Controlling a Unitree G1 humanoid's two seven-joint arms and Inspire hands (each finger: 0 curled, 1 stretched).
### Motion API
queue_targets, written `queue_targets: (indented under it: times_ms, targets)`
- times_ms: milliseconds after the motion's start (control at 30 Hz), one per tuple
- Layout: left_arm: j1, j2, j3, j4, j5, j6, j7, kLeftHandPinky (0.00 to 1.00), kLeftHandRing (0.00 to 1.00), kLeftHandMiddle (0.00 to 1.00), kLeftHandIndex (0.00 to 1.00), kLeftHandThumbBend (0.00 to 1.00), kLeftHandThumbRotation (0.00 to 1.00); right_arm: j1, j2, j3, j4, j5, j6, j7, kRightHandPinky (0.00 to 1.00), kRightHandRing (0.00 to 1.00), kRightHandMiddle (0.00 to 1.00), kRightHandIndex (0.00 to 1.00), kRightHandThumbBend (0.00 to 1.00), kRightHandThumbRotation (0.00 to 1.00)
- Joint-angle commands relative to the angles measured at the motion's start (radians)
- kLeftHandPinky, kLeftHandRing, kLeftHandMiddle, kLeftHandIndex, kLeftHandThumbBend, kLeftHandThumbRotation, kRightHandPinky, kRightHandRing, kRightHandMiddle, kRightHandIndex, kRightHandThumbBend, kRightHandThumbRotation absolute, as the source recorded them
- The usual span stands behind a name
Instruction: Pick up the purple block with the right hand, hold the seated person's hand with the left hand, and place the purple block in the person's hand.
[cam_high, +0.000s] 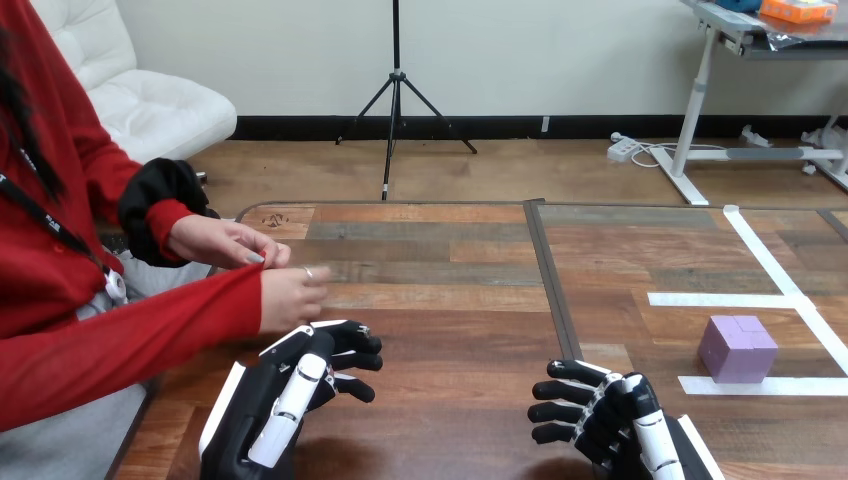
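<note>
block (738, 348): untouched, right of right hand (610, 415)
left hand (275, 400): near person's hand (290, 297)
fingers (562, 391): both hands loose, apart, empty
tip: reach right, pinch block's flat sides

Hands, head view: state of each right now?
Left hand: open, fingers relaxed, holding nothing, just below the person's nearer hand.
Right hand: open, holding nothing; purple block lies apart from it.
</note>
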Motion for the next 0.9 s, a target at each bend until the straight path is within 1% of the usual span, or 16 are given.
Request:
queue_targets:
  times_ms: [0,167,267,333,533,667,867]
  targets:
    - [-0.029,0.02,0.005,-0.081,-0.004,0.004,-0.016,0.46,0.63,0.65,0.62,0.52,0.74,-0.029,0.004,0.005,-0.076,0.001,-0.007,-0.001,0.58,0.63,0.66,0.68,0.59,0.84]
    - [-0.014,0.035,0.001,-0.125,0.011,0.013,-0.018,0.44,0.63,0.65,0.63,0.54,0.75,-0.016,-0.001,0.006,-0.108,0.001,-0.003,-0.004,0.57,0.62,0.66,0.68,0.59,0.83]
    - [-0.002,0.044,-0.001,-0.157,0.009,0.031,-0.023,0.43,0.63,0.65,0.63,0.55,0.75,-0.01,-0.002,0.004,-0.124,0.003,-0.005,-0.004,0.57,0.63,0.66,0.69,0.58,0.83]
    - [0.007,0.048,-0.002,-0.18,0.008,0.045,-0.023,0.42,0.63,0.65,0.64,0.55,0.75,-0.001,-0.005,0.004,-0.146,0.001,0.003,-0.01,0.57,0.63,0.66,0.69,0.58,0.83]
    - [0.023,0.052,-0.005,-0.229,0.005,0.07,-0.023,0.41,0.63,0.65,0.63,0.58,0.74,0.017,-0.011,0.004,-0.196,0.005,0.027,-0.02,0.58,0.64,0.67,0.7,0.58,0.82]
    - [0.032,0.052,-0.009,-0.255,0.001,0.082,-0.024,0.41,0.63,0.65,0.63,0.59,0.73,0.022,-0.016,0.0,-0.215,0.006,0.039,-0.023,0.58,0.64,0.67,0.7,0.6,0.82]
    - [0.037,0.047,-0.014,-0.283,0.004,0.084,-0.024,0.41,0.62,0.65,0.63,0.57,0.73,0.017,-0.025,-0.004,-0.227,-0.01,0.036,-0.033,0.57,0.65,0.67,0.71,0.61,0.82]
